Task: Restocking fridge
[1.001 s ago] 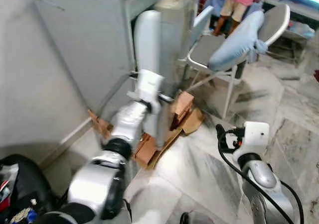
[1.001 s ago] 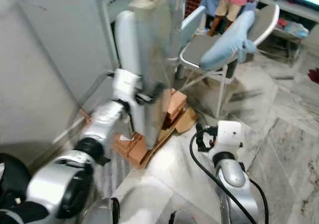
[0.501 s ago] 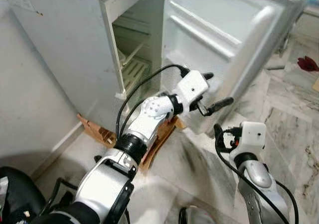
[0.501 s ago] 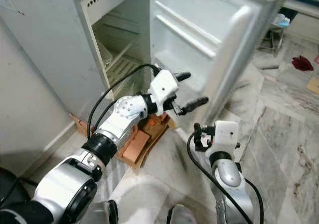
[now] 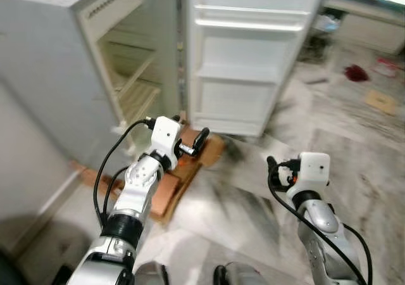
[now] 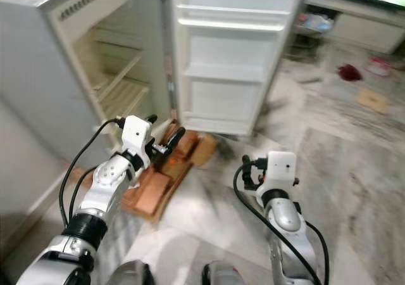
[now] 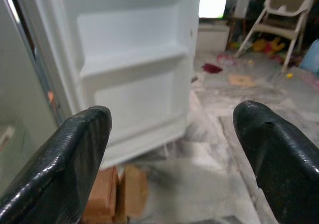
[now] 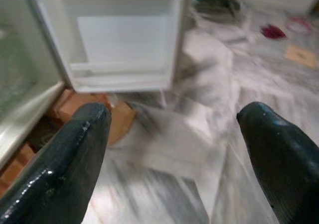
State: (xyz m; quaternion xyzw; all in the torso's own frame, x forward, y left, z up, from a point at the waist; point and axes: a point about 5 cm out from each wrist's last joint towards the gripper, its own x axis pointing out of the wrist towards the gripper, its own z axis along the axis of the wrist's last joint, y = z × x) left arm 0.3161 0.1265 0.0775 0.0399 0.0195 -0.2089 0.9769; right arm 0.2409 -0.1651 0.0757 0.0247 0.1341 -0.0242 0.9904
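Both claws, left claw (image 7: pixel 172 154) & right claw (image 8: pixel 172 159), gape empty facing fridge door (image 5: pixel 250 63).

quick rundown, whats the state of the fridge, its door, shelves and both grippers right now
fridge: open, standing on brown blocks
fridge door: swung wide open, door racks bare
fridge shelves: nothing seen on them
left gripper: open, holding nothing, low in front of the fridge
right gripper: open, holding nothing, above the marble floor
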